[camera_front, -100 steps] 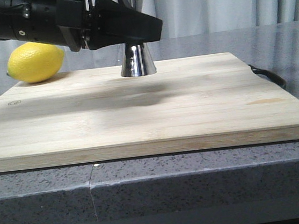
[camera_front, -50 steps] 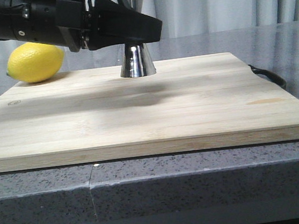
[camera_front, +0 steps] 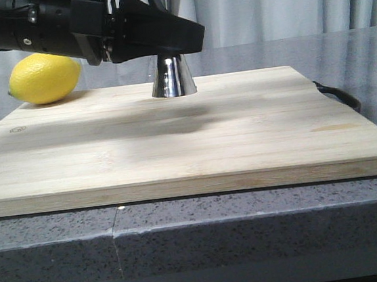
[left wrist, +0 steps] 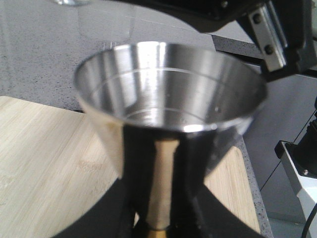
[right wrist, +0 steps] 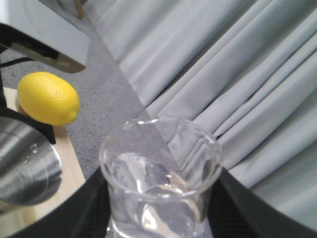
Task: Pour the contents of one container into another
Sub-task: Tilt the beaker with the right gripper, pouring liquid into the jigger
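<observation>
The steel jigger [camera_front: 173, 78] is held a little above the wooden cutting board [camera_front: 188, 141]. My left gripper [camera_front: 178, 40] is shut on its narrow waist. In the left wrist view the jigger's upper cone [left wrist: 168, 94] fills the frame, and black fingers [left wrist: 116, 208] flank the gold band at the waist. My right gripper [right wrist: 161, 203] is shut on the clear glass beaker [right wrist: 159, 173], held up above and beside the jigger's rim [right wrist: 27, 168]. A little clear liquid seems to lie in the beaker. A few droplets cling inside the jigger's cup. The right gripper is outside the front view.
A yellow lemon [camera_front: 45, 77] lies at the board's far left corner, behind my left arm [camera_front: 25, 27]. The board has a black handle [camera_front: 338, 94] on its right end. It rests on a grey speckled counter [camera_front: 197, 215], with grey curtains [camera_front: 281, 1] behind.
</observation>
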Available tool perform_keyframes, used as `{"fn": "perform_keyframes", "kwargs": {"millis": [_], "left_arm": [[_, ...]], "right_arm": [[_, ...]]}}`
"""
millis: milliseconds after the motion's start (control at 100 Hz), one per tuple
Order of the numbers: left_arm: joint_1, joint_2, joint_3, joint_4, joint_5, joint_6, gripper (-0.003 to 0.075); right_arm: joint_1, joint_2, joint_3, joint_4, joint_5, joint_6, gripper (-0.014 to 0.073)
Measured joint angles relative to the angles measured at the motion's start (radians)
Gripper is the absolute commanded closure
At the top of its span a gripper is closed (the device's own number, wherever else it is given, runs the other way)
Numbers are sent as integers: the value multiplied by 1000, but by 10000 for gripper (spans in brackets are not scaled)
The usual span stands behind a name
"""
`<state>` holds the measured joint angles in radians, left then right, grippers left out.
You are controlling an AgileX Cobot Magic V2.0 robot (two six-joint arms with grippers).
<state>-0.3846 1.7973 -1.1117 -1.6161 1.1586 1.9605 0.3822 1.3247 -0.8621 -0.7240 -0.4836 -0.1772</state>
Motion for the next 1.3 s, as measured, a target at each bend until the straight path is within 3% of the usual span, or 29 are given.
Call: {"fn": "perform_keyframes", "kwargs": {"millis": [1300], "left_arm": [[0, 0, 0, 31, 1, 0, 739]], "right_arm": [[0, -2, -68, -264, -2, -17, 365]]}}
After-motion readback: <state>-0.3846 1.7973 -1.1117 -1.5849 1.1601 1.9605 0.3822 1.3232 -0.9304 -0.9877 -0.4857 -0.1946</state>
